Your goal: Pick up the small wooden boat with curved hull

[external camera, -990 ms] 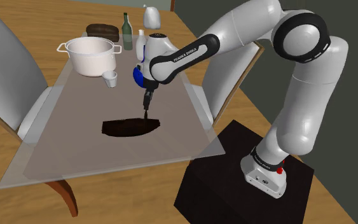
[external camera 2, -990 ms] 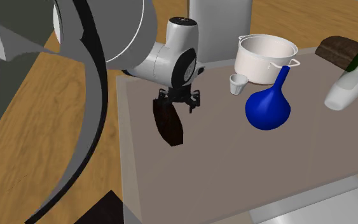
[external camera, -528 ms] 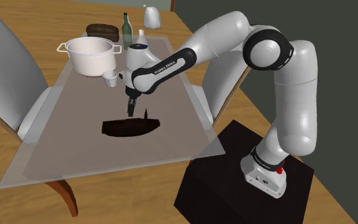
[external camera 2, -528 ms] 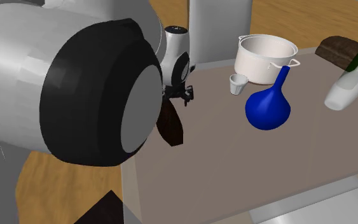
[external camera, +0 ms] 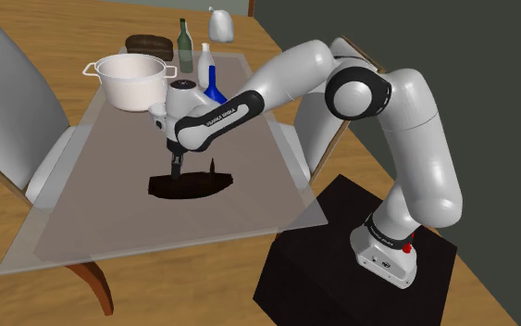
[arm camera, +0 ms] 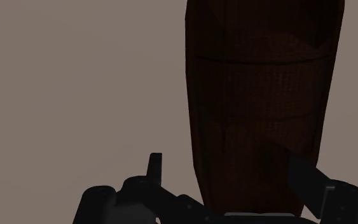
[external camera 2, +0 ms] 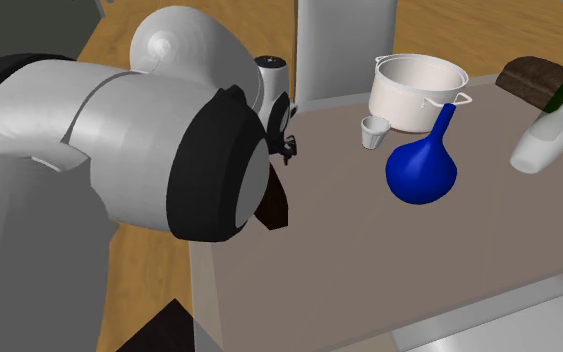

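A: Tool state?
B: Gripper (arm camera: 225, 160) fingers stood apart, straddling the dark brown boat (arm camera: 260, 95), one finger clear of its hull.
A: Boat location?
B: Lying flat mid-surface on the grey table (external camera: 110, 213), under the gripper; white pot (external camera: 130, 83) and blue vase (external camera 2: 421, 170) sat farther back.

One boat (external camera: 189, 186), one pot (external camera: 130, 83), one cup (external camera 2: 374, 132)

White arm (external camera: 277, 83) outstretched, wrist low, jaws apart
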